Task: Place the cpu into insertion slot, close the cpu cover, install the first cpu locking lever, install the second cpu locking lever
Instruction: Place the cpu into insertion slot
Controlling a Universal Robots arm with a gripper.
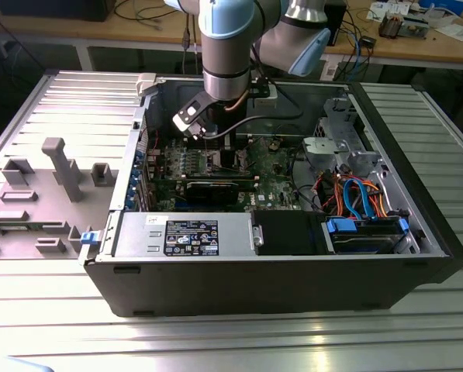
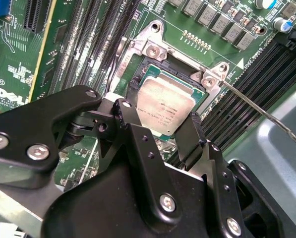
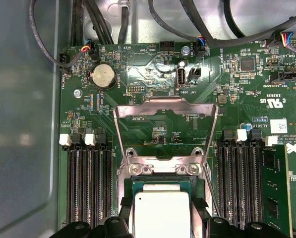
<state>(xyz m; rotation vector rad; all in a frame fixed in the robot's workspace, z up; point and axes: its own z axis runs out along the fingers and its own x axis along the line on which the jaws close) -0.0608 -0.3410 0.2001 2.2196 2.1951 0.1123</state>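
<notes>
The cpu [image 2: 165, 106] sits between the fingers [image 2: 133, 139] of your gripper [image 2: 157, 116], directly over the insertion slot [image 2: 148, 73]. The fingers look pressed against 2 opposite edges of the chip, clamped on it. So step 1, placing the chip, is the one in hand. The cpu cover [image 3: 138, 116] stands swung open beyond the socket. 1 locking lever [image 2: 266, 116] pokes out free to the side, so neither closing nor locking is done.

Reading the exterior view from its left, you have a grey fixture block [image 1: 60, 167] on the ribbed desk [image 1: 231, 341]. Next comes the open computer case [image 1: 293, 294] with the arm reaching down into it, then coloured cables [image 1: 355, 194] toward that view's right.

By my judgement, seating calls for the chip to be level and square to the silvery rim, with no sideways push.

You can't see the chip's underside or the socket's contacts, so I cannot tell whether it rests in the socket or hovers just above. The 2nd lever is hard to pick out. In the exterior view, the arm hides the socket.
</notes>
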